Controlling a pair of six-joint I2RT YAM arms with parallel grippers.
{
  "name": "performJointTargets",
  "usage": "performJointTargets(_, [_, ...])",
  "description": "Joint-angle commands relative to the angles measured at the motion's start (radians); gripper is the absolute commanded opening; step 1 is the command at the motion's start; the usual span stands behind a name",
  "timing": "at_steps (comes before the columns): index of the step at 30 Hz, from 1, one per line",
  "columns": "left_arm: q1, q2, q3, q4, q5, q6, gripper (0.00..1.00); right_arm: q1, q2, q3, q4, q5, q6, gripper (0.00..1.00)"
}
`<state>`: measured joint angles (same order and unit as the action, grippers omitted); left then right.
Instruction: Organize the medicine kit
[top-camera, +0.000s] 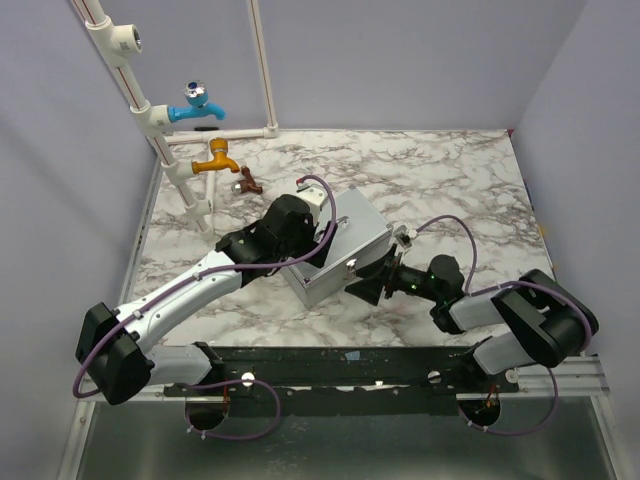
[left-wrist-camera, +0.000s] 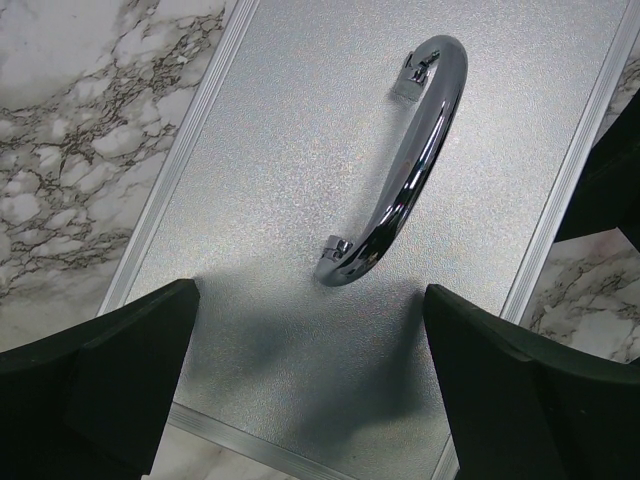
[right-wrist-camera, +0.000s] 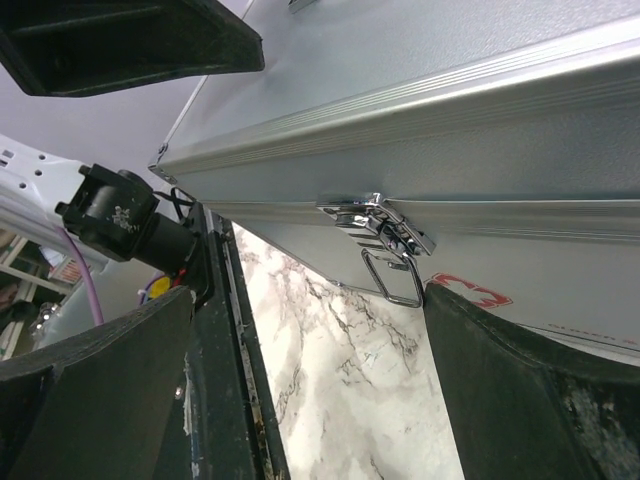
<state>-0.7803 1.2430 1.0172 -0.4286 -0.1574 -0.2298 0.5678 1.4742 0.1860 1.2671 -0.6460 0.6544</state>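
Observation:
The medicine kit (top-camera: 350, 240) is a grey metal box, lid down, at the middle of the marble table. My left gripper (top-camera: 318, 238) hovers open over its lid (left-wrist-camera: 300, 200), its fingers (left-wrist-camera: 110, 370) either side of the near end of the silver handle (left-wrist-camera: 410, 170), not touching it. My right gripper (top-camera: 370, 278) is open at the kit's front wall (right-wrist-camera: 520, 160). Its right finger (right-wrist-camera: 530, 390) is beside the silver front latch (right-wrist-camera: 385, 235), whose wire loop hangs down. The tray and any contents are hidden inside.
White pipes with a blue tap (top-camera: 197, 105) and an orange tap (top-camera: 217, 158) stand at the table's back left. A small brown object (top-camera: 247, 183) lies near them. The black rail (top-camera: 350, 365) runs along the near edge. Grey walls close the sides.

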Motion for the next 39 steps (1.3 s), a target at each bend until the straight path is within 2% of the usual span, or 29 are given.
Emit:
performJointTargets(1, [-0.001, 0.019, -0.025, 0.004, -0.013, -0.011, 0.99, 0.008, -0.049, -0.01, -0.051, 0.006, -0.005, 1.0])
performJointTargets(24, [-0.002, 0.038, -0.04, 0.013, -0.002, -0.019, 0.98, 0.008, -0.181, 0.001, -0.19, 0.028, 0.013, 1.0])
performJointTargets(39, [-0.002, 0.049, -0.047, 0.012, 0.002, -0.019, 0.98, 0.009, -0.158, 0.012, -0.126, 0.006, 0.081, 1.0])
